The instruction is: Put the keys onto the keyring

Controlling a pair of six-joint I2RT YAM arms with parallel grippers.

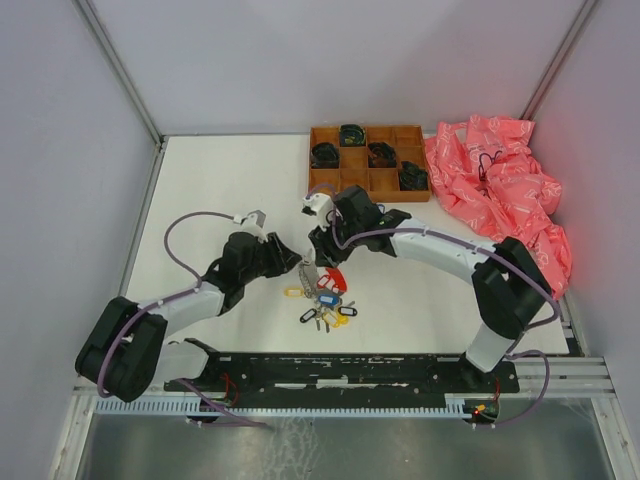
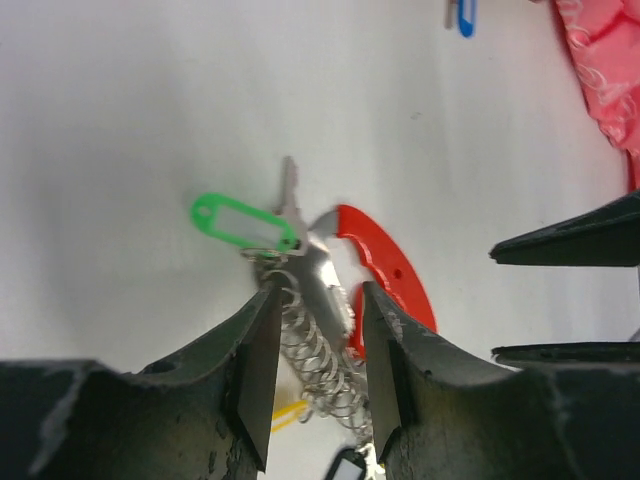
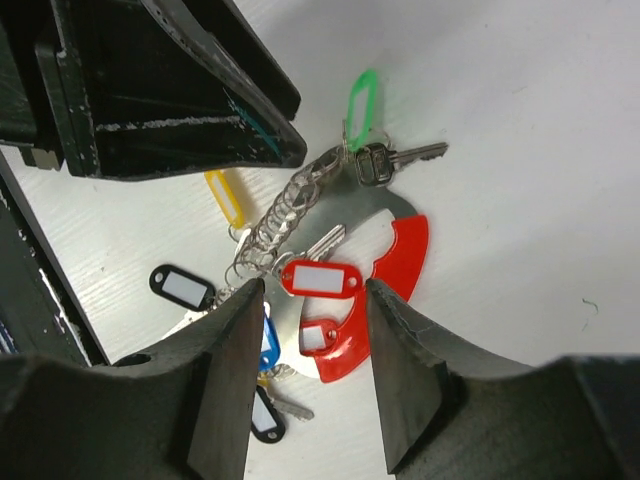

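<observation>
left gripper [image 2: 318, 292] open near keyring [image 2: 305, 345], empty; right gripper [image 3: 315, 285] jaws apart above red tag [image 3: 290, 280], label [image 3: 320, 280] plain white

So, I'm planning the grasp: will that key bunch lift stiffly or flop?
Probably floppy: the chain of linked rings would likely sag and the tagged keys dangle. The red strap looks rigid, so it should keep its curve. Thin rings may slip.

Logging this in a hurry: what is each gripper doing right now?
Left gripper: jaws apart near the chain of rings, holding nothing.
Right gripper: open, holding nothing.
</observation>
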